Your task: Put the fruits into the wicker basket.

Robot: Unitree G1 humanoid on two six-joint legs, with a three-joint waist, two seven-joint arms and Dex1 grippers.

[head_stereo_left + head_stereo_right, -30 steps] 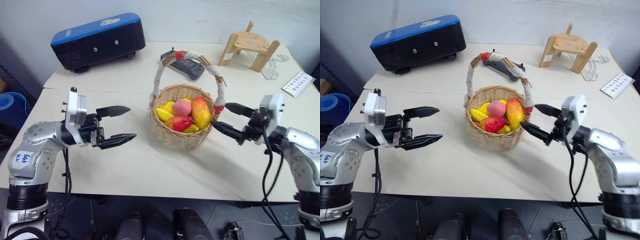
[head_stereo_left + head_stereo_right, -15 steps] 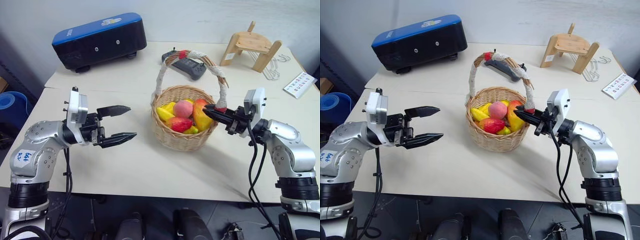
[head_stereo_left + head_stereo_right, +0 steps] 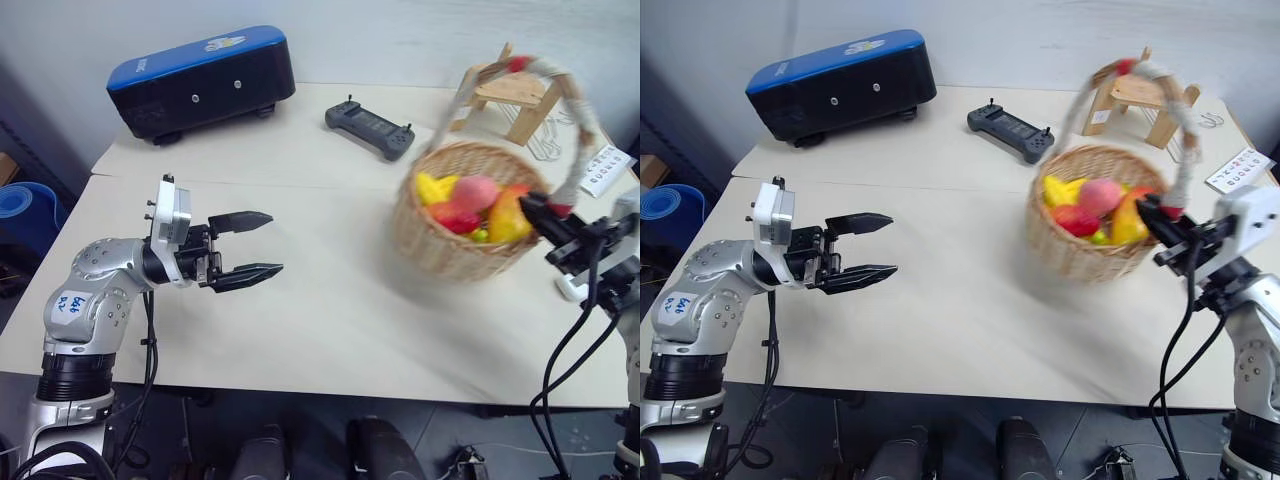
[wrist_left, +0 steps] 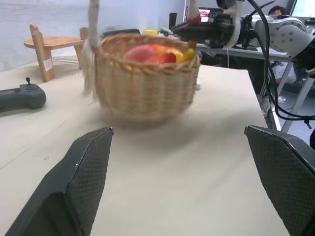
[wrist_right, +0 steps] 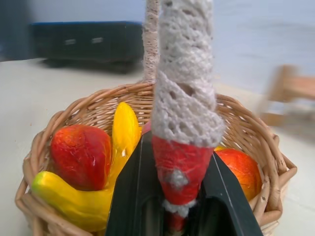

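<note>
Left to right across the table (image 3: 300,330): the left gripper (image 3: 262,243) hangs above the bare near-left part of the tabletop with its two black fingers spread apart and nothing between them, pointing toward the basket, which stands well apart from it. Behind it, at the back left, sits a blue and black case (image 3: 198,80), and further along the back edge a dark handheld controller (image 3: 368,127). The wicker basket (image 3: 455,235) is on the right side of the table, its outline smeared by motion, so whether its base rests on the surface or is just lifted cannot be told. Inside lie the fruits (image 3: 470,208): yellow, pink-red and red-orange pieces heaped together, with no fruit visible loose on the tabletop. Behind the basket stands a wooden stand (image 3: 505,92). At far right, the right gripper (image 5: 175,216) is closed on the red-wrapped foot of the basket's rope-bound handle (image 5: 183,103), as the right wrist view shows plainly. Judged from this layout, the loading appears complete; what remains, if anything, is setting the basket down and letting go of the handle.
</note>
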